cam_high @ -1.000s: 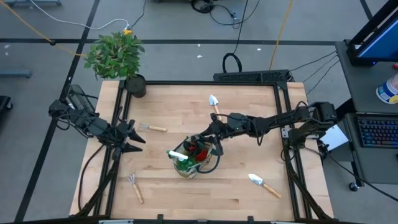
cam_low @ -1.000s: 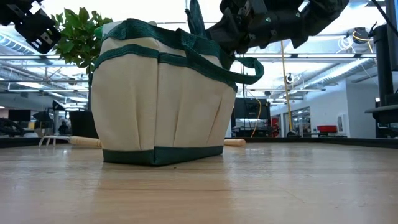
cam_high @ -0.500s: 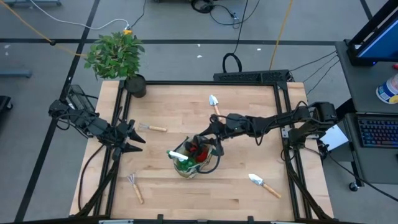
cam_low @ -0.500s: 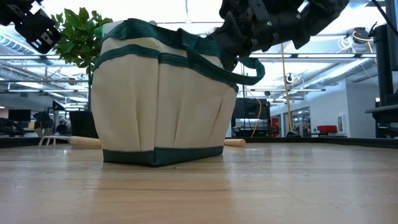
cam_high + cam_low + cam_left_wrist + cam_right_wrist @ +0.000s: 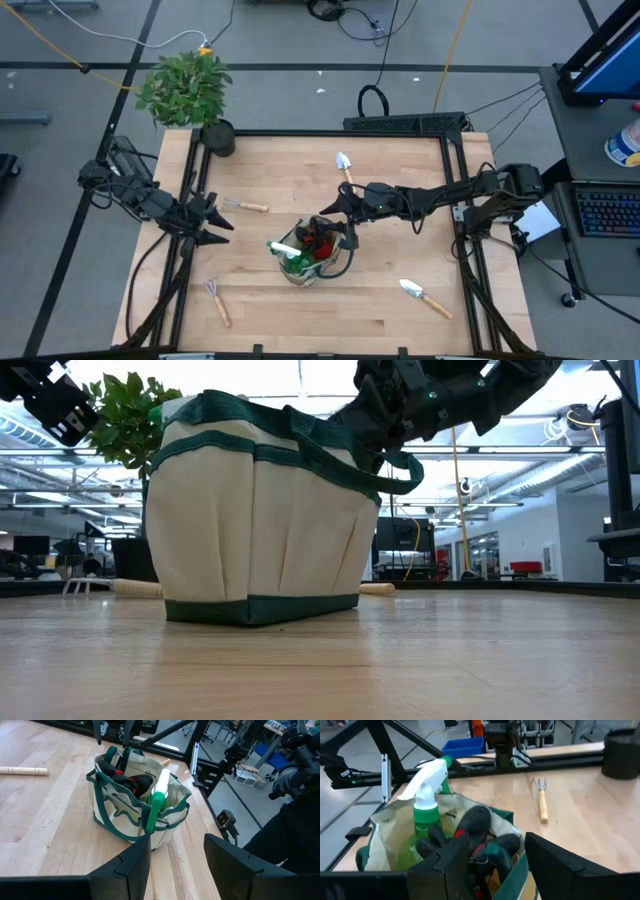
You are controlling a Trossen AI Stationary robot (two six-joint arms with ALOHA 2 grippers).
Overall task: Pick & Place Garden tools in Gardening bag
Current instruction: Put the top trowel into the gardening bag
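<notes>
Beige canvas with dark green trim, the gardening bag stands near the middle of the wooden worktop, a little toward the near edge. It already holds part of the load: the green spray bottle leans inside with its white head up, and the red-and-black gloves lie bundled next to it.

The right gripper hangs just above the far right rim of the bag, its fingers spread and holding nothing, so a drop into the bag seems just finished. The left gripper waits at the left edge of the worktop, also spread and empty, pointed toward the bag.

Four wooden-handled tools are not yet packed:
- a small rake left of centre, near the left gripper
- a trowel toward the far side
- a second trowel near the right front
- a hand fork near the left front

No pruning shears can be made out on the worktop; whether they sit deep in the bag cannot be told. By this count the job looks less than half done, with every tool lying well apart from the bag.
</notes>
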